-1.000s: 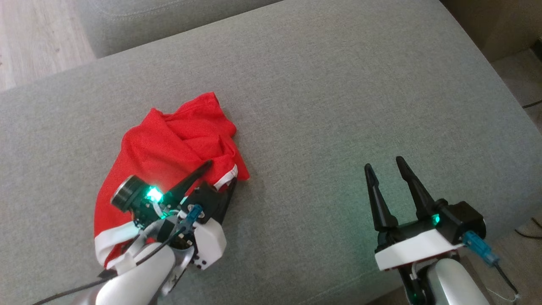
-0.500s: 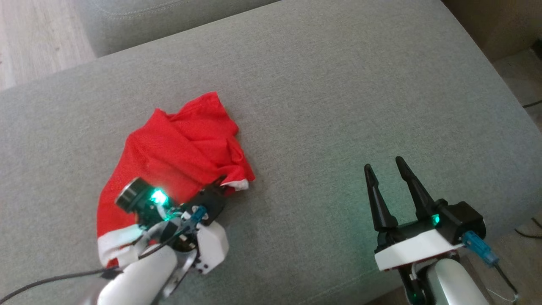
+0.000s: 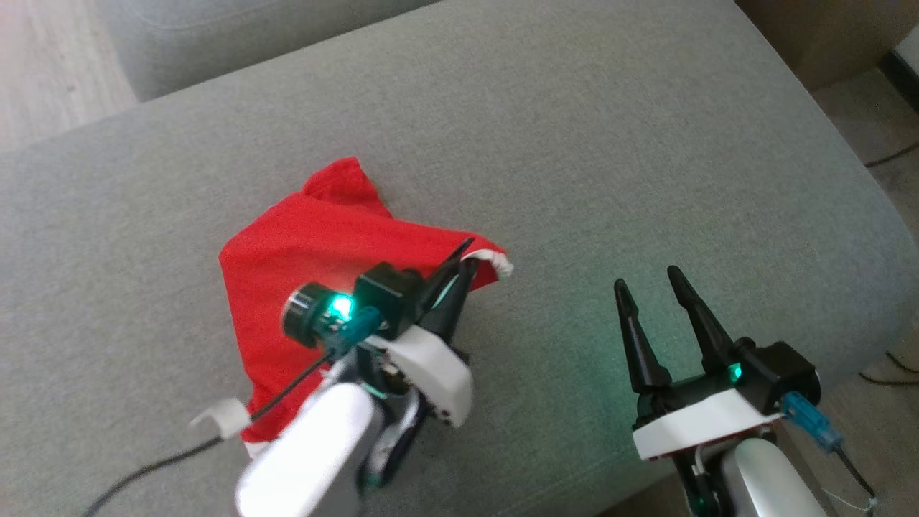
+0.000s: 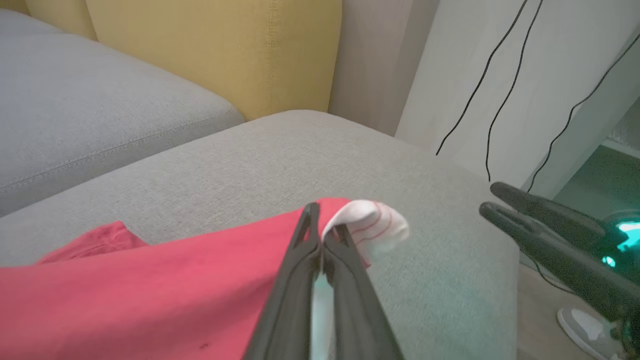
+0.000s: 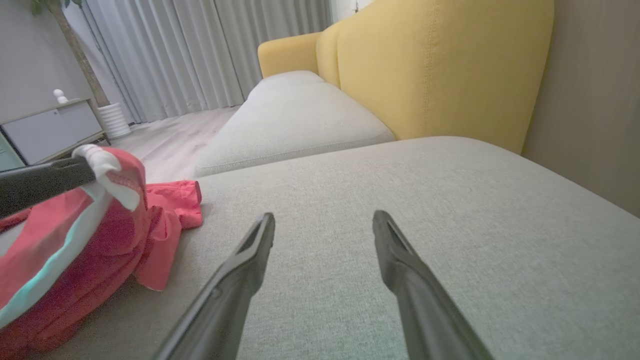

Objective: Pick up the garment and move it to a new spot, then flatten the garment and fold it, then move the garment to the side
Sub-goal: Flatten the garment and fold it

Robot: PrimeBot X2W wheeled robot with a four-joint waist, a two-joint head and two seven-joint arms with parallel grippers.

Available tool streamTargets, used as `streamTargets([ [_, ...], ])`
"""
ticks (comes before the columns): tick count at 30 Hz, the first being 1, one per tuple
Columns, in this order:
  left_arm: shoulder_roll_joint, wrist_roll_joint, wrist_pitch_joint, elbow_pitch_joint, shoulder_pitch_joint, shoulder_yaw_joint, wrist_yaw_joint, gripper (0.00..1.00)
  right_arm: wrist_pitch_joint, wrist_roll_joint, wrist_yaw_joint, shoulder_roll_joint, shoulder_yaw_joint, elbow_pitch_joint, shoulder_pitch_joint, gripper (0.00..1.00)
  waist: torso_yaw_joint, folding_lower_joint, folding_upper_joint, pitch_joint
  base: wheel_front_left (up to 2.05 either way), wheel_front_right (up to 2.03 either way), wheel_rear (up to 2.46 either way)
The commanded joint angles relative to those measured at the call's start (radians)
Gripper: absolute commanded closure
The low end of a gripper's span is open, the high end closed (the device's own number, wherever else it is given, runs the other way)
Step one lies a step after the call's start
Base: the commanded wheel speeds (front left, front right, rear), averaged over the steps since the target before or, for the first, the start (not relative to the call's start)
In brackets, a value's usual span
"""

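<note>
Two pincers, one red garment. Left pincer closed tight on its white-trimmed corner, lifted off the grey sofa cushion and pointing toward the right pincer. Rest stretched lengthwise back beneath the left wrist. Right pincer spread open, empty, well apart. Added from the right wrist view: yellow backrest, curtains.

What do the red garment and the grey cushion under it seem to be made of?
The red garment looks like thin matt knit or mesh cloth: it drapes in soft folds, with a white hem. The grey cushion looks like matt woven upholstery fabric: a fine flecked weave shows.
</note>
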Motion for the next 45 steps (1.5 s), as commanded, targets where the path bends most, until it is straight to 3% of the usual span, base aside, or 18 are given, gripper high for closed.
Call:
streamTargets([
  [1, -0.007, -0.004, -0.008, -0.027, -0.052, 0.039, 0.004, 1.0, -0.011, 0.006, -0.001, -0.003, 0.024, -0.03, -0.036, 0.0, -0.005, 0.0001, -0.0001, 0.007, 0.0, 0.0, 0.0],
  [5, -0.075, -0.005, -0.07, 0.066, -0.079, 0.023, 0.032, 1.0, -0.011, 0.012, -0.001, -0.003, 0.034, -0.033, -0.048, 0.0, -0.029, 0.0001, -0.0001, 0.033, 0.0, 0.0, 0.0],
  [8, -0.09, 0.033, -0.064, 0.17, -0.097, -0.057, 0.019, 1.0, -0.011, 0.02, -0.001, -0.003, 0.041, -0.034, -0.056, 0.0, -0.048, 0.0001, -0.0001, 0.053, 0.0, 0.0, 0.0],
  [9, -0.092, 0.05, -0.046, 0.21, -0.101, -0.091, 0.009, 0.91, -0.011, 0.023, -0.001, -0.003, 0.043, -0.034, -0.058, 0.0, -0.055, 0.0001, -0.0001, 0.059, 0.0, 0.0, 0.0],
  [10, -0.092, 0.065, -0.02, 0.247, -0.104, -0.125, -0.007, 0.7, -0.011, 0.026, -0.001, -0.003, 0.044, -0.034, -0.059, 0.0, -0.06, 0.0001, -0.0001, 0.064, 0.0, 0.0, 0.0],
  [12, -0.089, 0.083, 0.029, 0.3, -0.106, -0.18, -0.043, 0.05, -0.011, 0.032, -0.001, -0.003, 0.04, -0.035, -0.059, 0.0, -0.066, 0.0001, -0.0001, 0.069, 0.0, 0.0, 0.0],
  [13, -0.085, 0.087, 0.049, 0.315, -0.107, -0.198, -0.057, 0.0, -0.011, 0.033, -0.001, -0.003, 0.036, -0.035, -0.056, 0.0, -0.066, 0.0001, -0.0001, 0.07, 0.0, 0.0, 0.0],
  [19, -0.034, 0.089, 0.123, 0.279, -0.106, -0.245, -0.114, 0.0, -0.011, 0.027, -0.001, -0.003, 0.007, -0.032, -0.037, 0.0, -0.044, 0.0001, -0.0001, 0.052, 0.0, 0.0, 0.0],
  [24, -0.012, -0.025, 0.162, 0.13, -0.04, -0.22, -0.158, 0.0, -0.011, 0.019, -0.001, -0.003, 0.002, -0.029, -0.03, 0.0, -0.013, 0.0001, -0.0001, 0.018, 0.0, 0.0, 0.0],
  [27, 0.016, -0.065, 0.143, 0.012, 0.006, -0.163, -0.111, 0.0, -0.011, 0.007, -0.001, -0.003, -0.006, -0.028, -0.023, 0.0, 0.008, 0.0001, -0.0001, -0.007, 0.0, 0.0, 0.0],
  [32, 0.091, -0.09, 0.045, -0.132, 0.112, -0.015, 0.033, 0.0, -0.011, -0.019, -0.001, -0.003, -0.039, -0.028, -0.007, 0.0, 0.051, 0.0001, -0.0001, -0.048, 0.0, 0.0, 0.0],
  [37, 0.167, -0.12, -0.08, -0.192, 0.259, 0.134, 0.152, 0.0, -0.011, -0.042, -0.001, -0.003, -0.083, -0.031, 0.016, 0.0, 0.106, 0.0001, -0.0001, -0.079, 0.0, 0.0, 0.0],
  [42, 0.202, -0.133, -0.232, -0.175, 0.384, 0.232, 0.208, 0.0, -0.011, -0.058, -0.001, -0.003, -0.12, -0.027, 0.04, 0.0, 0.168, 0.0001, -0.0001, -0.111, 0.0, 0.0, 0.0],
  [45, 0.201, -0.148, -0.33, -0.135, 0.447, 0.268, 0.21, 0.0, -0.011, -0.06, -0.001, -0.003, -0.136, -0.016, 0.054, 0.0, 0.204, 0.0001, -0.0001, -0.131, 0.0, 0.0, 0.0],
])
